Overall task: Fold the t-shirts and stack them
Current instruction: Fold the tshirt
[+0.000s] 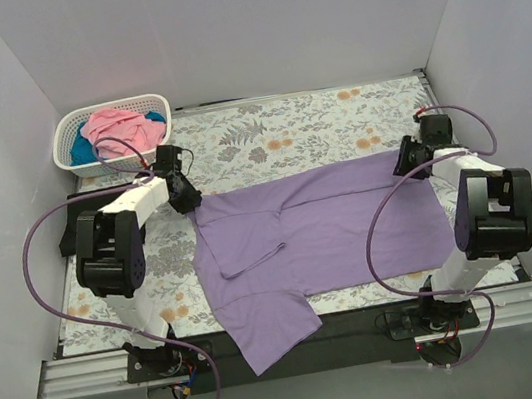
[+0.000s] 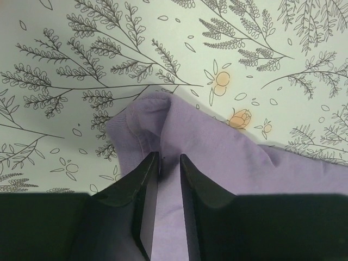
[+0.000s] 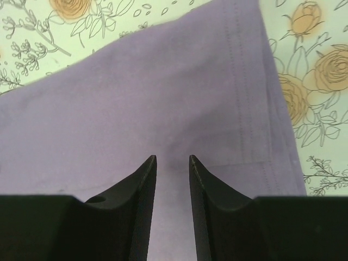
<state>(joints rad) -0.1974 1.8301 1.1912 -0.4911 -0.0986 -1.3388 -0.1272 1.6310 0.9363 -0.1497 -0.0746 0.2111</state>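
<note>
The left gripper (image 2: 169, 156) has its two dark fingers drawn in to a narrow slot, and a ridge of the lavender t-shirt (image 1: 341, 228) is bunched up between them, but it does not have that cloth pinched. This is the shirt's far left corner, where the fabric is humped and creased instead of lying flat. The right gripper (image 3: 173, 157) is down at the far right corner, its fingers just as close together. The purple cloth under them lies smooth, with a stitched hem running along the right side. From here I cannot tell whether it grips the cloth or only rests above it.

Between the two grippers the lavender shirt lies spread across the middle of the floral cloth (image 1: 295, 129), its long side running left to right. The neckline (image 1: 255, 260) shows towards the left. One sleeve (image 1: 267, 333) trails off the near edge of the cloth onto the dark strip between the arm bases.

In the far left corner, well apart from the spread shirt, stands a white lattice basket (image 1: 64, 150). The pink t-shirt (image 1: 123, 129) is heaped in it, with the teal t-shirt (image 1: 83, 147) showing beneath it on the left side.
</note>
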